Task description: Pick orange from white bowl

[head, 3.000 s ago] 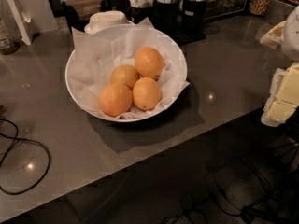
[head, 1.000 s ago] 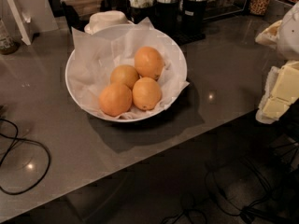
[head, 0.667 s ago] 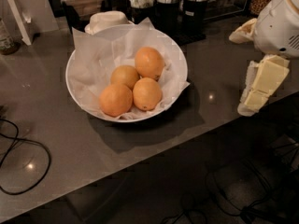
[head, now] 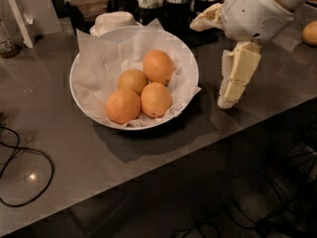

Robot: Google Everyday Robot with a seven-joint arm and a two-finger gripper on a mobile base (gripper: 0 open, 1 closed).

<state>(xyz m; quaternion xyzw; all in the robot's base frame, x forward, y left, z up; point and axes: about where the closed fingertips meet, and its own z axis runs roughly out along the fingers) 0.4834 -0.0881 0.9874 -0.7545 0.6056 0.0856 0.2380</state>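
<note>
Gripper [head: 237, 78] hanging over the grey counter [head: 99, 157], just right of the white bowl [head: 85, 105], apart from it; spread wide open. Inside the bowl, the orange [head: 158, 66], far-right among four on crinkled paper [head: 99, 58]

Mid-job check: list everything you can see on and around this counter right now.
large dimpled orange with a faint dark blemish: one, yellow-orange, rearmost in the bowl
smaller similar oranges: three, yellow-orange, in front of and beside it
wide glossy white bowl: one, white, counter centre-left
crinkled paper liner: one, white, inside the bowl
domed cream-white dish: one, behind the bowl
lone round orange fruit: one, far right edge
black cable: one, looped at front left
dark containers: several, back row
grey counter: one, under everything
gripper: one, cream-white, pointing down right of the bowl, apart from it
rounded arm housing: one, white, above the gripper
</note>
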